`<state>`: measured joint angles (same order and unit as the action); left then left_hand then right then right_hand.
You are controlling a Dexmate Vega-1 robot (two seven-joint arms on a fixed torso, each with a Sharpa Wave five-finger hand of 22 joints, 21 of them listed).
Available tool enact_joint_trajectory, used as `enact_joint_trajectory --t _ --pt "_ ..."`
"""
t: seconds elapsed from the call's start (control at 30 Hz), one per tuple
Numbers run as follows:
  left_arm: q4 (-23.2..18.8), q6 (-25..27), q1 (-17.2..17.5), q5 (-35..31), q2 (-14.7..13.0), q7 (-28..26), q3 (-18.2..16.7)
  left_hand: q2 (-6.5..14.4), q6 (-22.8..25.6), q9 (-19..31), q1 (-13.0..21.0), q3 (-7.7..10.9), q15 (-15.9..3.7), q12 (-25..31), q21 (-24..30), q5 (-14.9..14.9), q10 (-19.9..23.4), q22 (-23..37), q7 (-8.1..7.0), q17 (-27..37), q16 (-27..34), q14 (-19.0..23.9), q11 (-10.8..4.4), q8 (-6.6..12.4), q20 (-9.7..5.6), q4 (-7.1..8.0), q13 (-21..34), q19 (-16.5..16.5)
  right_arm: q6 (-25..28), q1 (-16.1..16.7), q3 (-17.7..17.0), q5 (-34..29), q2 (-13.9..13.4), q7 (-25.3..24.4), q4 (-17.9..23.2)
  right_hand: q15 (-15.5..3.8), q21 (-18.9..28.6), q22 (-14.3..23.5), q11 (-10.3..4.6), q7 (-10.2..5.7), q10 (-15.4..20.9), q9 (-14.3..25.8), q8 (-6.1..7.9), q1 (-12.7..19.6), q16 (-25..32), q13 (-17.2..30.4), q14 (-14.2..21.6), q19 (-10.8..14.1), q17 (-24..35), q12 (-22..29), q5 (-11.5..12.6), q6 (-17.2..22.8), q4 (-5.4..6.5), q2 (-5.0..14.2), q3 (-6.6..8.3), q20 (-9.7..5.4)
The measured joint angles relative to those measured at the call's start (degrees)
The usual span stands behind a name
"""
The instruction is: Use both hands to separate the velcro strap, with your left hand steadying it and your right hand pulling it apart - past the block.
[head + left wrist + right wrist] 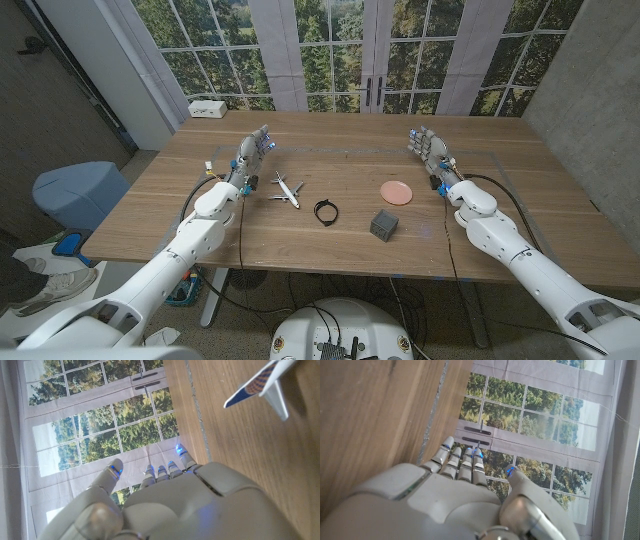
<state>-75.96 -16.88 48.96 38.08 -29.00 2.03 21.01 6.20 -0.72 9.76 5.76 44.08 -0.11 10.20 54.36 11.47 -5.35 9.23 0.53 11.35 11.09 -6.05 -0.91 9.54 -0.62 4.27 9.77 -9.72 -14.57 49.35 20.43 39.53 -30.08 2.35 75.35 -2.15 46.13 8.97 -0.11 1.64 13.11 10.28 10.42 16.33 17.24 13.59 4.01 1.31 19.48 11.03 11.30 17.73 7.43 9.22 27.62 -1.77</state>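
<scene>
A black velcro strap [326, 211], closed into a small loop, lies near the middle of the wooden table [340, 250]. A dark grey block [384, 225] sits just right of it, closer to the front edge. My left hand [254, 150] hovers edge-down above the table at the left, well behind the strap, fingers apart and holding nothing; its back shows in the left wrist view as left hand [170, 505]. My right hand [427, 148] hovers likewise at the right, far from strap and block, fingers apart and empty, seen also as right hand [450, 505].
A white toy airplane [285, 188] lies between my left hand and the strap; its tail [265, 385] shows in the left wrist view. A pink round plate [396, 191] lies near my right hand. A white box [208, 109] sits at the far left corner.
</scene>
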Motion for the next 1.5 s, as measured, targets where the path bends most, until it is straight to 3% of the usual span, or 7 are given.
enact_joint_trajectory --t 0.2,0.3,0.63,0.83,1.1,1.37,1.5 --pt "-0.85 -0.18 0.53 0.27 0.2 -0.13 -0.11 0.0 0.0 0.0 0.0 0.14 -0.31 0.0 0.76 0.0 0.0 0.0 0.0 -0.15 0.0 -0.31 0.0 0.0 0.0 0.14 0.0 0.0 0.44 0.8 -0.28 0.78 -0.05 0.07 -0.02 0.08 0.08 0.0 0.03 0.36 0.03 0.0 0.0 -0.08 0.0 -0.02 0.55 0.2 -0.31 0.22 0.0 0.36 -0.27 0.37 0.27 -0.19" --pt "-0.93 -0.44 0.56 0.27 0.32 -0.14 -0.11 0.0 -0.31 0.0 0.0 0.14 -0.31 0.0 0.76 0.0 0.0 -0.01 0.3 -0.17 0.0 -0.31 0.0 0.0 0.0 0.14 0.0 0.0 0.45 1.55 -0.42 0.79 -0.05 -0.67 0.13 0.06 -0.21 0.04 0.81 0.65 0.8 0.0 0.09 -0.11 0.0 -0.28 1.64 0.42 -0.75 0.45 0.0 0.65 -0.77 0.39 0.75 -0.39" --pt "-0.97 -0.9 0.34 -0.26 0.45 0.06 0.3 0.0 -0.3 -0.01 0.0 0.13 -0.31 0.0 0.51 0.0 0.01 -0.01 0.3 -0.16 0.0 -0.3 0.0 0.22 0.0 0.14 -0.01 0.0 0.36 3.88 -0.38 -1.86 -0.27 -5.81 3.09 0.41 -1.31 0.25 1.97 1.44 2.58 -0.01 0.66 3.5 0.43 -1.08 3.69 3.5 -2.19 0.87 -0.49 1.81 -6.86 -0.36 1.87 -0.17" --pt "-0.9 -0.92 0.12 -0.36 0.45 0.43 0.48 0.0 -0.3 -0.01 0.0 -0.05 -0.3 0.0 0.3 0.0 0.01 -0.01 0.3 -0.44 0.0 -0.3 0.0 0.43 0.0 -0.04 -0.01 0.0 0.77 5.28 0.06 -4.76 -0.8 -9.77 5.66 0.5 -1.86 0.24 1.66 1.58 3.52 -0.01 0.66 5.43 0.43 -1.27 4.42 4.69 -2.74 1.32 -0.49 2.81 -9.94 -0.61 2.58 -0.22" --pt "-0.67 -0.92 -0.03 -0.38 0.39 0.98 0.7 0.0 -0.09 -0.01 0.0 -0.28 -0.44 0.4 0.08 0.0 0.02 -0.02 0.09 -0.66 0.45 -0.16 -0.01 0.43 0.0 -0.27 -0.01 0.01 2.03 7.34 0.73 -9.97 -1.8 -15.8 10.03 0.41 -2.08 0.42 1.44 1.47 4.71 0.27 1.06 7.85 0.92 -1.35 5.74 6.06 -3.0 1.33 -0.49 3.92 -12.4 -1.33 3.01 -0.29" --pt "-0.69 -0.71 0.02 -0.33 0.25 1.22 0.75 0.0 0.23 -0.02 0.0 -0.53 -0.6 0.67 -0.15 0.0 0.23 -0.02 0.4 -0.7 0.45 0.43 -0.22 0.65 0.33 -0.51 -0.02 -0.29 4.63 9.34 1.41 -15.57 -2.82 -21.82 14.7 0.2 -2.29 0.74 1.64 1.53 6.55 0.27 1.46 9.63 2.7 -1.18 8.01 8.96 -2.51 2.17 0.22 5.75 -15.28 -0.47 3.21 2.62" --pt "-0.76 -0.62 0.1 -0.26 0.14 1.4 0.78 0.0 0.57 -0.02 0.0 -0.53 -0.61 0.67 -0.15 -0.01 0.23 -0.02 0.06 -0.69 0.45 0.43 -0.22 0.65 0.53 -0.51 -0.02 -0.09 6.59 10.29 1.84 -18.88 -3.29 -25.07 17.18 0.05 -2.29 0.8 1.85 1.16 7.16 0.27 1.68 10.98 3.11 -0.91 8.25 9.75 -2.27 2.53 0.45 6.29 -15.91 -0.91 3.24 3.4"
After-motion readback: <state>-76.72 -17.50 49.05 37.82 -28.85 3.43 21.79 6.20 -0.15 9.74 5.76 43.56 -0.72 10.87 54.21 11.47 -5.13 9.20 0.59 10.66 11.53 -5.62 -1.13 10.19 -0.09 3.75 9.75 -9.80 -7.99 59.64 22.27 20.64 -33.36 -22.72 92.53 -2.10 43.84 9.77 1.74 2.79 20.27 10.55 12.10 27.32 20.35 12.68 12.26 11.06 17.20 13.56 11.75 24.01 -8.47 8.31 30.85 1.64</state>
